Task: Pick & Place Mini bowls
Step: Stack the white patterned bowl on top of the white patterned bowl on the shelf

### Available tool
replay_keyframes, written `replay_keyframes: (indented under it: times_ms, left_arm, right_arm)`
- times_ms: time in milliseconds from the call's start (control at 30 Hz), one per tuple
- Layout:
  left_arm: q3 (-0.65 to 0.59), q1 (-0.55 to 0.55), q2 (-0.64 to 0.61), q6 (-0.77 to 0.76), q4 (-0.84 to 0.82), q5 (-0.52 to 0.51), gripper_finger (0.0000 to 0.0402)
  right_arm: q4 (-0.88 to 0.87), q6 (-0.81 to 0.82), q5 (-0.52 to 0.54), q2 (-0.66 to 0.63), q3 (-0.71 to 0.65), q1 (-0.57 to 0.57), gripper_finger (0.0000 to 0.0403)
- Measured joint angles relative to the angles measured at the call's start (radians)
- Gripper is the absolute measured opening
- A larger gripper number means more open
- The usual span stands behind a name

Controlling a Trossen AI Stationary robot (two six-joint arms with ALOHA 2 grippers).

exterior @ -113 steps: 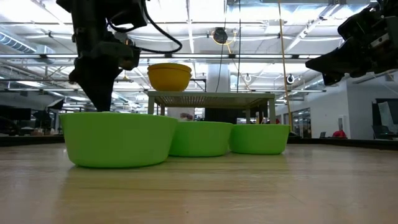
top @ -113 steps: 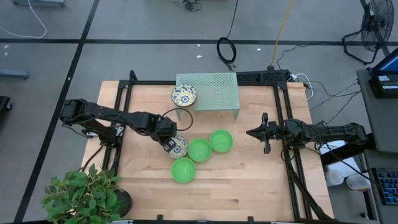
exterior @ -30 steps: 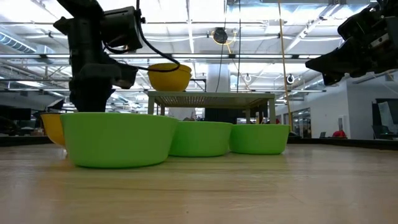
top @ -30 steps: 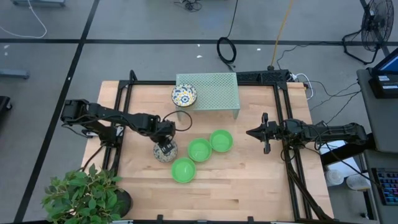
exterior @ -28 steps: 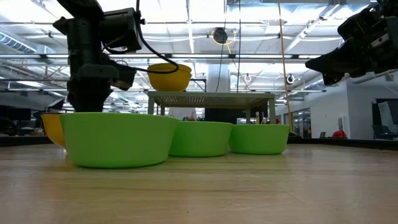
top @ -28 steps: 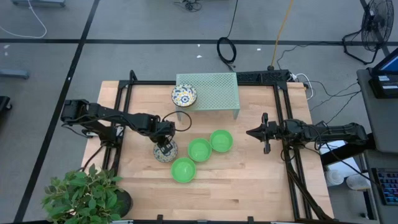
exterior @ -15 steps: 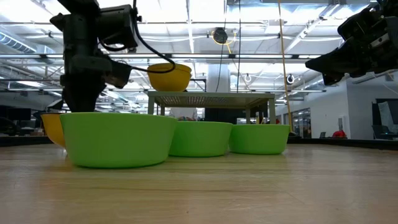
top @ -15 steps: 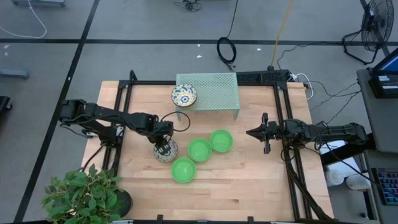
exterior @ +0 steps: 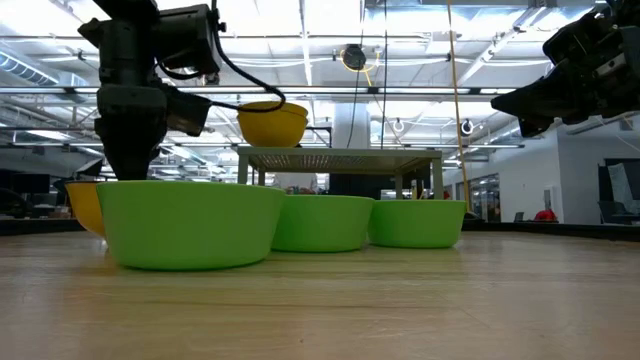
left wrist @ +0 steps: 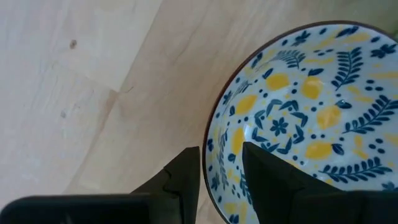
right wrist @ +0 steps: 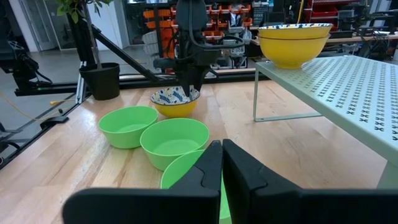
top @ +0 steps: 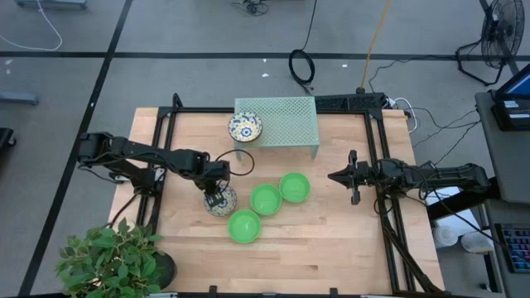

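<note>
A floral bowl (top: pixel 225 204), white with blue and yellow inside and yellow outside, stands on its base on the wood table, left of three green bowls (top: pixel 266 199) (top: pixel 294 187) (top: pixel 243 226). My left gripper (top: pixel 217 197) points down over the floral bowl's left rim. It is open, with one finger inside the bowl and one outside (left wrist: pixel 221 152), and a little room shows on both sides of the rim. Two more floral bowls (top: pixel 245 127), one nested in the other, sit on the pale green mesh rack (top: pixel 286 120). My right gripper (top: pixel 352 176) is shut and empty, held above the table's right side.
The three green bowls stand close together right of the floral bowl, and the near one (exterior: pixel 190 222) fills the low view's left. The rack stands at the table's far edge. A potted plant (top: pixel 112 257) stands off the near left corner. Bare wood lies near and right.
My left arm's wrist has shifted a little toward the table's left above the floral bowl. The bowl has also shifted a little toward the table's left.
</note>
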Motion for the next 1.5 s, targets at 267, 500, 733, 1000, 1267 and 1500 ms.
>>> replay_keyframes:
  times_ms: [267, 500, 733, 1000, 1267, 1500]
  left_arm:
    - [0.0, 0.0, 0.0, -0.055, 0.0, 0.0, 0.0122]
    - [0.0, -0.002, 0.0, -0.193, 0.008, -0.034, 0.0122]
    - [0.0, -0.003, 0.0, -0.181, 0.008, -0.055, 0.0122]
    - [0.0, -0.026, 0.0, -0.13, 0.008, -0.056, 0.0122]
    - [0.0, -0.028, 0.0, -0.13, 0.002, -0.065, 0.0122]
    - [0.0, -0.028, 0.0, -0.131, -0.013, -0.08, 0.0122]
  right_arm:
    - [0.0, 0.0, 0.0, 0.0, 0.0, 0.0, 0.0]
    - [0.0, 0.0, 0.0, 0.0, 0.0, 0.0, 0.0]
    - [0.0, 0.0, 0.0, 0.0, 0.0, 0.0, 0.0]
    - [0.0, 0.0, 0.0, 0.0, 0.0, 0.0, 0.0]
    - [0.0, 0.0, 0.0, 0.0, 0.0, 0.0, 0.0]
    - [0.0, 0.0, 0.0, 0.0, 0.0, 0.0, 0.0]
